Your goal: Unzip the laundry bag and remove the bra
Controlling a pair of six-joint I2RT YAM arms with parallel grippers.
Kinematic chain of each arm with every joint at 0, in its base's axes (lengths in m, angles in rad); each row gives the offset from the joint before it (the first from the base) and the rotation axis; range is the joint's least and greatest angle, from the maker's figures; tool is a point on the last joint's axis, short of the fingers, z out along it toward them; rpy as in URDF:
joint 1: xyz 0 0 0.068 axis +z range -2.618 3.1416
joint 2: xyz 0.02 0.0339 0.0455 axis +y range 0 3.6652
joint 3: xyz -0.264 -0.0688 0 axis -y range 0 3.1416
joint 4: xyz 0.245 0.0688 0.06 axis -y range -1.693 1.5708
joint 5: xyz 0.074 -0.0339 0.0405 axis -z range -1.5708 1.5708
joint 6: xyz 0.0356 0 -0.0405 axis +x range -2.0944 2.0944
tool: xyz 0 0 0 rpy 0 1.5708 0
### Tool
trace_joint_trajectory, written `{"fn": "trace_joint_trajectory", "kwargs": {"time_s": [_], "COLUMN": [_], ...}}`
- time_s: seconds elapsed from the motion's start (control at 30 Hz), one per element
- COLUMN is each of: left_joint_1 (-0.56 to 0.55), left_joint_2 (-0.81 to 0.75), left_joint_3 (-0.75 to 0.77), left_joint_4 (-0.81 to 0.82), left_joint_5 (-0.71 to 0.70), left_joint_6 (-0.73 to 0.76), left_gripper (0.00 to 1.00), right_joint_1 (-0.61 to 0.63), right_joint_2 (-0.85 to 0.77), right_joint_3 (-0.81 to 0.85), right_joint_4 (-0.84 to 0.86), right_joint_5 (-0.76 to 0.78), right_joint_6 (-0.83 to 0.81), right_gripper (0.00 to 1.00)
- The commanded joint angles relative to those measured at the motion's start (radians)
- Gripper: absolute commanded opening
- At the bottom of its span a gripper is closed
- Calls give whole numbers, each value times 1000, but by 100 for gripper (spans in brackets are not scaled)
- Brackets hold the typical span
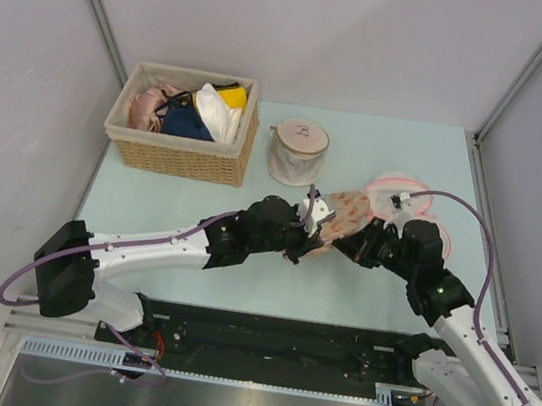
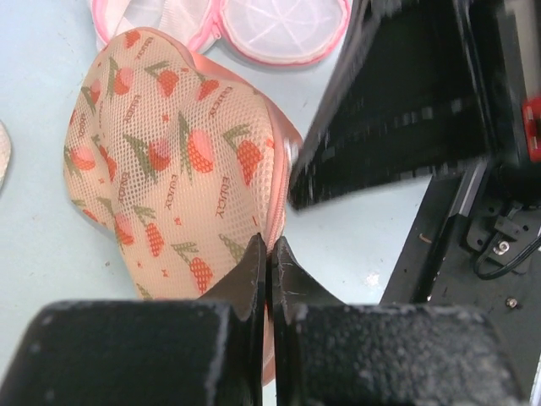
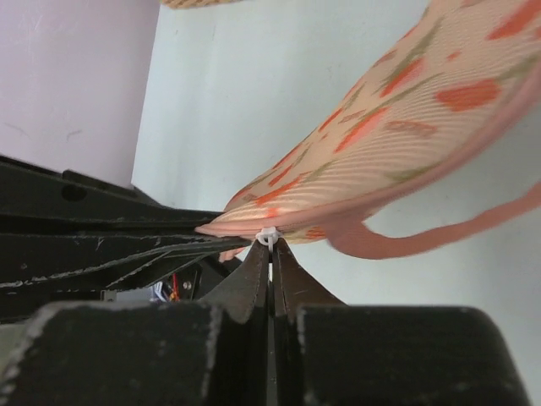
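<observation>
The laundry bag (image 1: 350, 212) is a little right of the middle of the counter (image 1: 149, 208), about halfway between the far edge and the near edge. It is held between the two grippers. Its cream-peach mesh with red prints faces the left wrist camera, and in the right wrist view the held part looks lifted from the surface.

The left gripper (image 2: 269, 262) is closed completely, with no gap between the fingers, and it pinches the pink edge of the bag at the near end. The right gripper (image 3: 270, 254) is also fully closed, and its tips nip a small white tab (image 3: 268, 234) that sits on the pink zipper edge. A pink loop (image 3: 423, 238) hangs from this edge just beside the tab.

A round white mesh bag with pink rim (image 2: 279, 25) lies just behind the pouch, toward the right edge. A small cylindrical mesh bag (image 1: 297, 153) stands near the far edge, around the middle. A wicker basket (image 1: 176, 156) with pink, navy and yellow-white garments (image 1: 198, 112) is in the far left corner.
</observation>
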State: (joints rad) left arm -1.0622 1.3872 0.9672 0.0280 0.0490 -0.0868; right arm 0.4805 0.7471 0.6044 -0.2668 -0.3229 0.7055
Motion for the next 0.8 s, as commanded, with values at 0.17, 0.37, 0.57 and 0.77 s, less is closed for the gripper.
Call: {"fn": "trace_joint_trajectory", "kwargs": {"time_s": [0.17,0.37,0.57,0.77], "left_joint_1": [41,59,73,110], "left_joint_2": [-97,-126,-142,-172], "left_joint_3": [-77,-114,-134,-168], "left_joint_4": [-20,-48,-62,-79], "left_joint_5": [28,25,12,-15], "left_joint_6": [71,84,84,130], "left_gripper": [1,1,0,0], "right_joint_1": [-269,-353,-365,-419], "right_joint_2": [1,103,179,160], "right_joint_3": [20,-28,-74,-100], "right_joint_4": [-22,41,97,48], "right_joint_5": [-126,-183,-168,-154], "right_joint_6": [-87,-133,-152,-195], "right_gripper": [0,0,0,0]}}
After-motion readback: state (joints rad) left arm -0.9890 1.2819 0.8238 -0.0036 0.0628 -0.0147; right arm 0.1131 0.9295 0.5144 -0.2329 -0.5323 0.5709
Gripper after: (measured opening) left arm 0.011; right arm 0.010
